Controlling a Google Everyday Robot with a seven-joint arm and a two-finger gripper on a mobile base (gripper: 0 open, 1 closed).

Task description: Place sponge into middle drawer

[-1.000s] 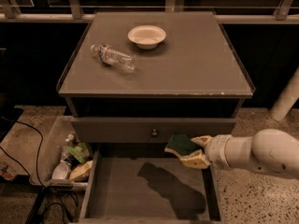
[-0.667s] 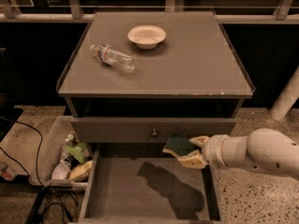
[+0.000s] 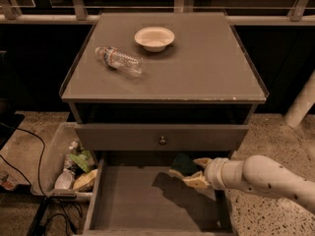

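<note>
Just above the middle drawer (image 3: 129,201) (pulled open), at its far right | gripper (image 3: 195,172) reaches in from the right | jaws clamped on the sponge (image 3: 183,163) | bowl (image 3: 154,37) and bottle (image 3: 119,60) sit on the cabinet top (image 3: 202,77)

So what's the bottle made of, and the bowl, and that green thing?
The bottle looks like clear plastic: it is see-through and shiny. The bowl is pale and matte, maybe paper or foam; it is hard to tell. The sponge, held in the hand above the middle drawer, shows a dark green scrubby layer, probably over soft foam.
</note>
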